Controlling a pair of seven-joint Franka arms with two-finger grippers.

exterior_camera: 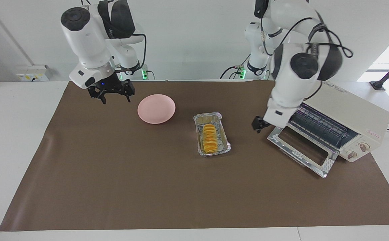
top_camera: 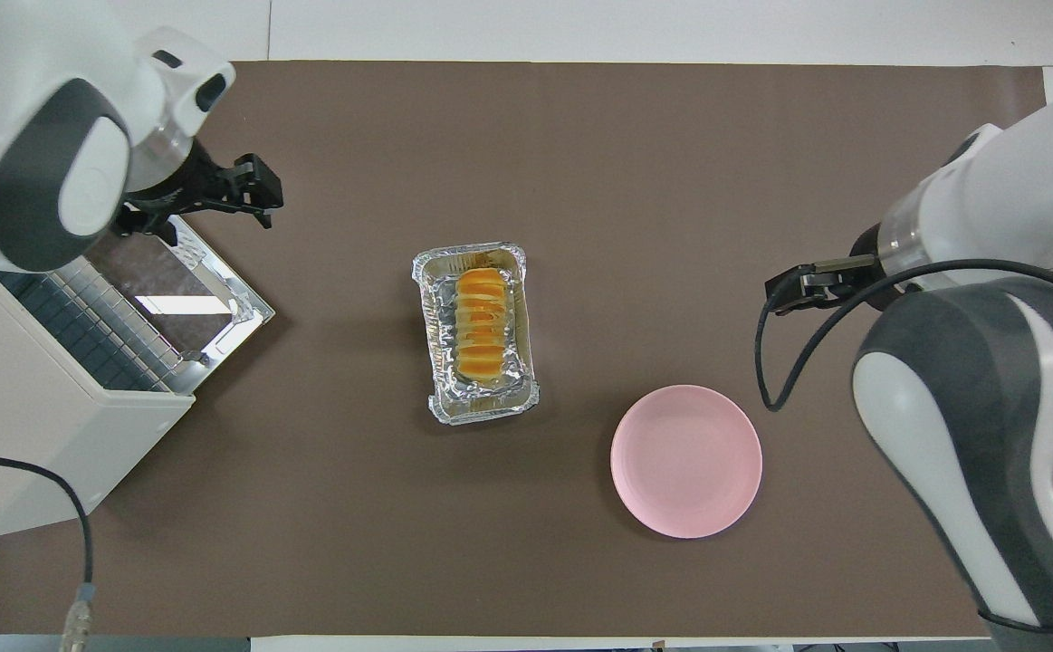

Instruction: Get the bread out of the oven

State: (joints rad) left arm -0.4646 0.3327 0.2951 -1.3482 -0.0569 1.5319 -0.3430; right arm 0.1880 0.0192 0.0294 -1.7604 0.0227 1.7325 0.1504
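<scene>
The bread [exterior_camera: 209,137] [top_camera: 481,319] lies in a crinkled foil tray [exterior_camera: 214,116] [top_camera: 481,407] on the brown mat, between the pink plate and the oven, with nothing touching it. The cream oven [exterior_camera: 345,110] [top_camera: 28,426] stands at the left arm's end of the table. Its glass door [exterior_camera: 301,147] [top_camera: 173,272] hangs down open and its wire rack [exterior_camera: 318,125] is bare. My left gripper [exterior_camera: 259,124] [top_camera: 245,186] hovers open and empty over the mat by the door's edge. Raised beside the plate, my right gripper [exterior_camera: 114,98] [top_camera: 784,294] is open and empty.
A pink plate [exterior_camera: 156,108] [top_camera: 686,460] sits on the mat nearer to the robots than the tray, toward the right arm's end. The brown mat [exterior_camera: 147,187] covers most of the white table. A black stand [exterior_camera: 386,78] is beside the oven.
</scene>
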